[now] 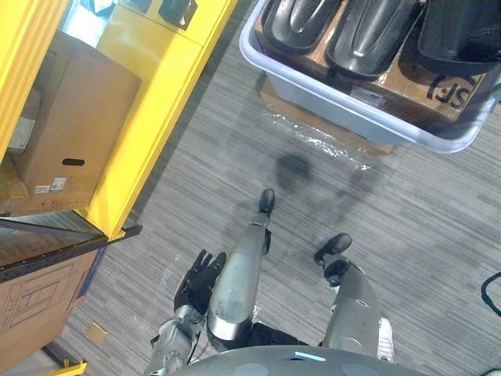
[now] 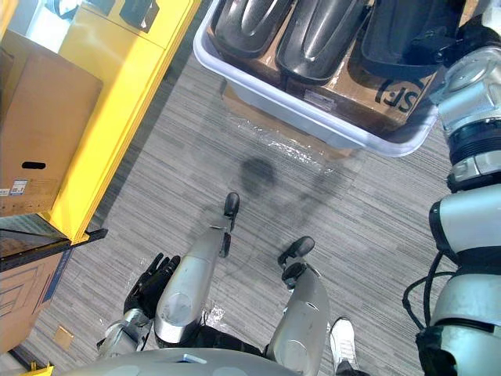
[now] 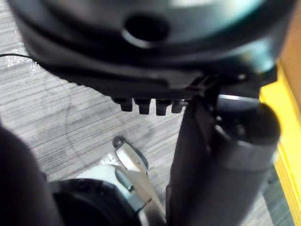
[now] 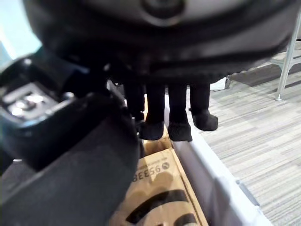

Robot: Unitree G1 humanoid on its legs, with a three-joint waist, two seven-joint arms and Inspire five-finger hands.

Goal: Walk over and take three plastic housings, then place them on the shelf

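Seen from the robot's head, looking down at grey carpet: a pale plastic bin (image 1: pixel 329 102) sits ahead and to the right, resting on a flat cardboard box. It holds three dark, glossy plastic housings (image 1: pixel 368 35) lying side by side on brown cardboard, packed closely. A yellow shelf (image 1: pixel 149 94) stands to the left with a cardboard carton (image 1: pixel 70 125) inside it. The right hand (image 4: pixel 155 56) reaches out over the bin's near corner. Its fingers (image 4: pixel 178 113) reach down at a slant, closed on a housing. The left hand (image 1: pixel 200 278) hangs low beside the body, fingers loosely spread and empty. None of the housings has been lifted yet. The main risk appears to be the grip, now that the hand has closed on a housing. The housings look smooth and rounded, so a shallow grip could slide off, and lifting one might drag its neighbour. The carton on the shelf may also crowd the space for placing them.
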